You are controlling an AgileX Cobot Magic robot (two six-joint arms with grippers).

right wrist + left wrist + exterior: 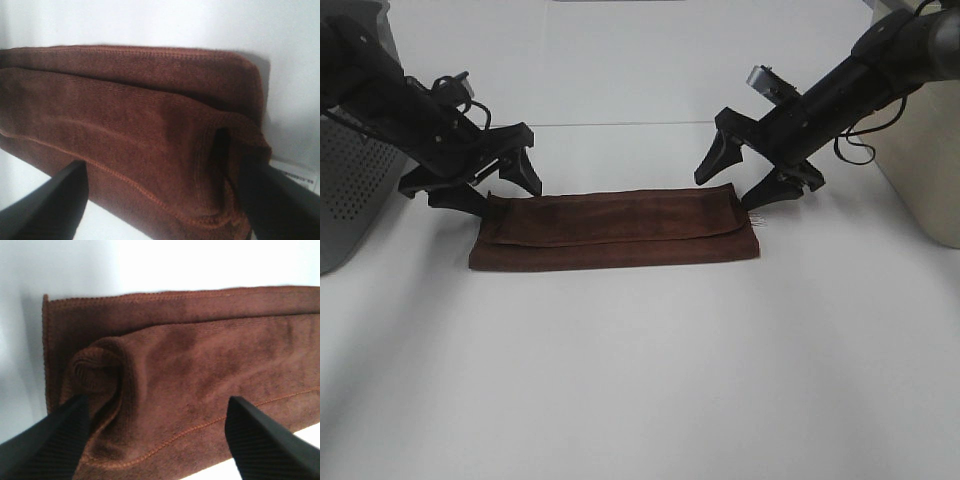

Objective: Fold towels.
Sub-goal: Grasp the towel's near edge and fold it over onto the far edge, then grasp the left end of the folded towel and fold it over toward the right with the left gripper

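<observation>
The desk is a plain white sheet, matt and evenly lit, running back to a pale wall. A grey perforated casing stands at its left edge and a beige box at its right.

One towel lies flat near the middle of the desk, a long dark-brown strip with a soft, short nap and a stitched hem in a lighter rust thread. It is folded lengthwise. The upper layer stops short, so a band of the lower layer shows along the near side. At each end the upper layer puckers into a small rolled pocket.

Two black arms reach in, one at each end of the strip. The left fingers are spread wide, released, straddling the towel's left end; up close they are smooth and wedge-shaped. The right fingers are likewise parted over the right end, gripping nothing, one beside the hem.
</observation>
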